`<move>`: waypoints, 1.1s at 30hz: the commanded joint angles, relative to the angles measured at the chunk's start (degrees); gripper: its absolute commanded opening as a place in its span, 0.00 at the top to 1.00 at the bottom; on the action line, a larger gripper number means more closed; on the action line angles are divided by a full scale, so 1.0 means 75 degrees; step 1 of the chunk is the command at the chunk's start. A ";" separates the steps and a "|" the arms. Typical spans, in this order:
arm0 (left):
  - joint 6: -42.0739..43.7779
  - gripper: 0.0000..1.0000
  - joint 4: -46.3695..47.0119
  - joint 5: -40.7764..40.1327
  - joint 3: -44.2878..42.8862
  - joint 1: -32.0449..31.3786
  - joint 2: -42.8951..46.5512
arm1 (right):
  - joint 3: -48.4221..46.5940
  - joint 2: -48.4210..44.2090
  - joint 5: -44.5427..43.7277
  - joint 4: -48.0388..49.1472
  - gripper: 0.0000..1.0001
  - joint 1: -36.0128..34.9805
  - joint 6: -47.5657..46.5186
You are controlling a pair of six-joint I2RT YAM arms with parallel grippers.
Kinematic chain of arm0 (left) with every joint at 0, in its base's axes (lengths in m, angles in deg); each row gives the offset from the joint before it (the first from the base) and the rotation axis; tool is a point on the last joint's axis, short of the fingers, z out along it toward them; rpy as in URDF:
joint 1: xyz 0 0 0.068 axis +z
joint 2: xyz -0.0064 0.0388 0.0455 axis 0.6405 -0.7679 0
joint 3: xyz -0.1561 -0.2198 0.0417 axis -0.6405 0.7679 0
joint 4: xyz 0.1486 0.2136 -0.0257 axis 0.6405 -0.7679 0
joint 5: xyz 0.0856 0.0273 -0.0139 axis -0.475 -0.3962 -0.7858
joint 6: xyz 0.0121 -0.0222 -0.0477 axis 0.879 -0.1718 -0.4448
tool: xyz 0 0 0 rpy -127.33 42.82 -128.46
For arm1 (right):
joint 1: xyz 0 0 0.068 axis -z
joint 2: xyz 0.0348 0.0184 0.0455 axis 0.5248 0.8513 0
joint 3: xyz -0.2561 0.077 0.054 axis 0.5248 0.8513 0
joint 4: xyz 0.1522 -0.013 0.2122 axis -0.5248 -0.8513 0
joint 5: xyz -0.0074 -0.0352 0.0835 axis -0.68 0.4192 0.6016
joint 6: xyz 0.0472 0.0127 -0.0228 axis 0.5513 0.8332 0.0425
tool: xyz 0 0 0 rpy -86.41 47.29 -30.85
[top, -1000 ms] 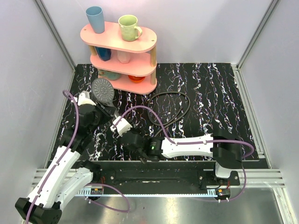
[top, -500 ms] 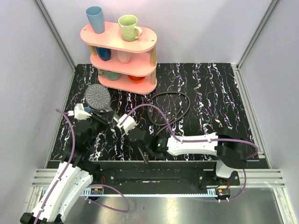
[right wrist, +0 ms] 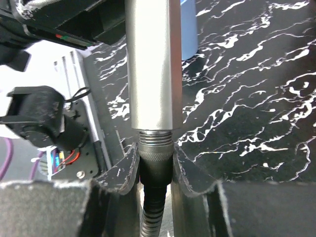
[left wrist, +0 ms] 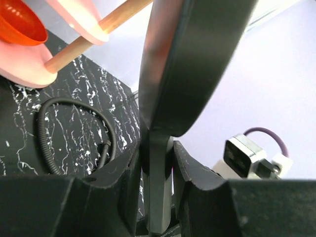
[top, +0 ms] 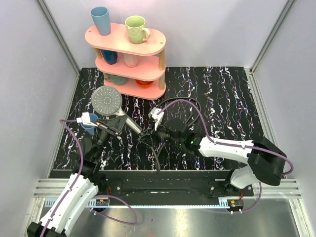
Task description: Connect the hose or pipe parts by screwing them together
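A black table veined with white sits between pale grey walls, with a pink shelf of cups at the back.

From above, my left gripper is clamped on the shower head just below its round grey face, which tilts upward near the shelf. My right gripper meets the free end of the handle and is closed on the end of the black hose. The rest of the hose loops on the table behind my right wrist, and one length trails toward the near edge.

From my left wrist, my left fingers press both sides of the head's dark neck with no gap. The head's back fills the view above. Beyond, the hose coil lies on the table beside an orange bowl on the shelf.

From my right wrist, my right fingers pinch the knurled nut at the hose end. The nut sits in line with the silver handle and right against its ridged tip. I cannot tell whether the threads have caught.
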 commanded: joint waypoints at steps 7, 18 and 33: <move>-0.0031 1.00 0.2864 0.2208 0.0291 -0.0103 -0.0518 | 0.0088 -0.0023 0.3723 0.3653 1.00 0.1343 0.2332; 0.1445 1.00 -0.0397 0.1332 -0.1230 -0.0091 -0.0506 | -0.0228 0.0283 0.3576 0.2461 0.56 0.1766 0.2675; 0.1739 1.00 -0.4572 -0.1622 -0.3422 -0.0103 -0.1291 | -0.1118 -0.0691 -0.2970 -0.2204 0.13 -0.0633 -0.0138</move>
